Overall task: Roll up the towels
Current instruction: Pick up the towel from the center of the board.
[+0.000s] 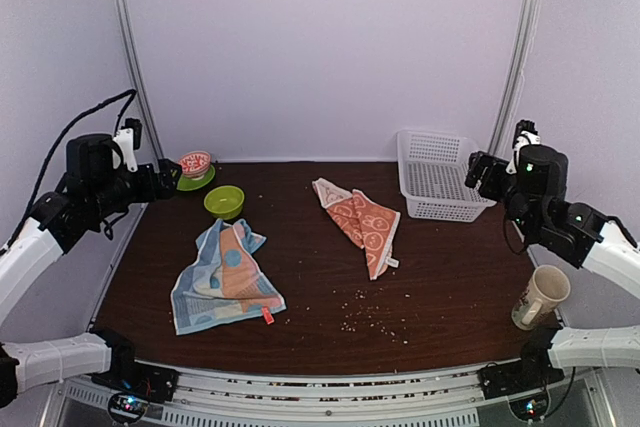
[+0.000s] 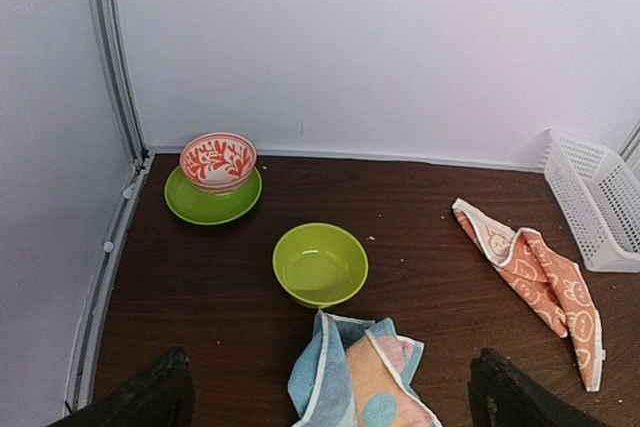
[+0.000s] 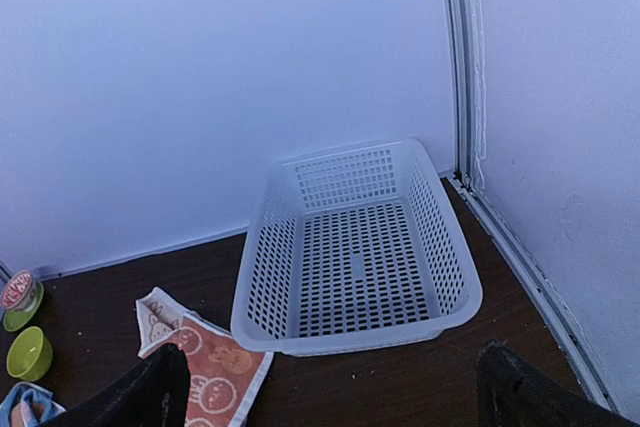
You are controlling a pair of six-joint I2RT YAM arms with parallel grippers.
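Observation:
The light-blue polka-dot towel (image 1: 225,282) lies crumpled and partly folded at the table's front left. In the left wrist view its upper end (image 2: 365,377) lies low in the frame. The orange printed towel (image 1: 362,222) lies bunched in a long strip at the middle. It also shows in both wrist views (image 2: 535,277) (image 3: 205,367). My left gripper (image 1: 165,179) hovers open at the far left, high above the table. My right gripper (image 1: 478,172) hovers open at the far right beside the basket. Neither gripper (image 2: 333,397) (image 3: 335,397) holds anything.
A white mesh basket (image 1: 445,209) stands at the back right. A green bowl (image 1: 224,201) sits just behind the blue towel. A red-patterned bowl (image 1: 195,163) rests on a green plate (image 1: 190,184) at the back left. A mug (image 1: 540,297) stands at the right edge. Crumbs (image 1: 365,312) dot the front.

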